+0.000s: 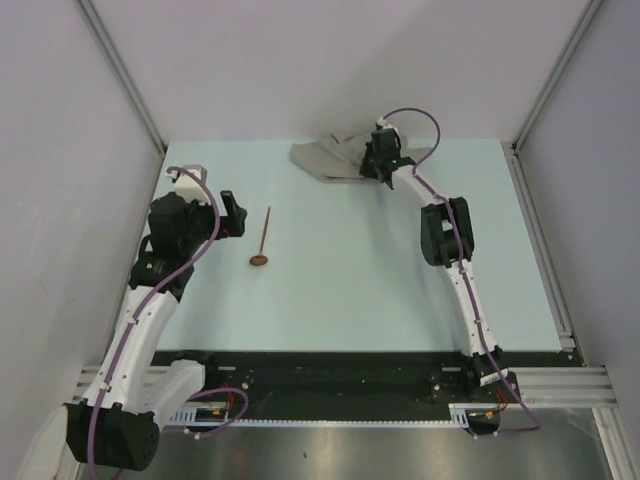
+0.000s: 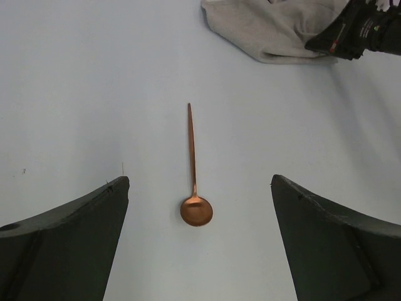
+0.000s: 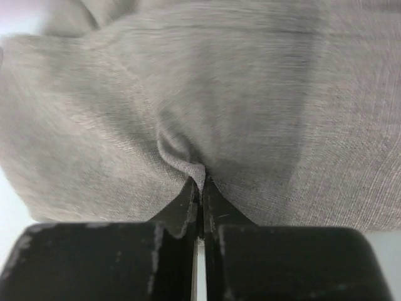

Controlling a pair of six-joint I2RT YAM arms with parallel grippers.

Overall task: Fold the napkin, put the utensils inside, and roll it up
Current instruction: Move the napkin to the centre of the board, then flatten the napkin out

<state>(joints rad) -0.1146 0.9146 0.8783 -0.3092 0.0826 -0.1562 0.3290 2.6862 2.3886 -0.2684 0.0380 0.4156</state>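
The grey-beige napkin (image 1: pixel 335 158) lies crumpled at the far edge of the table, and it fills the right wrist view (image 3: pixel 250 94). My right gripper (image 1: pixel 384 168) is shut on a small pinched fold of the napkin (image 3: pixel 202 179). A thin brown spoon (image 1: pixel 263 240) lies on the table left of centre, bowl toward me; the left wrist view shows the spoon (image 2: pixel 194 182) lying between and ahead of the fingers. My left gripper (image 1: pixel 232 215) stands open just left of the spoon, holding nothing. In the left wrist view (image 2: pixel 199 251) its jaws are wide apart.
Pale blue table surface (image 1: pixel 360 280) bounded by grey walls and metal frame posts (image 1: pixel 120 70). A black rail (image 1: pixel 340 375) with the arm bases runs along the near edge. The right arm's forearm (image 1: pixel 465 290) reaches across the right half of the table.
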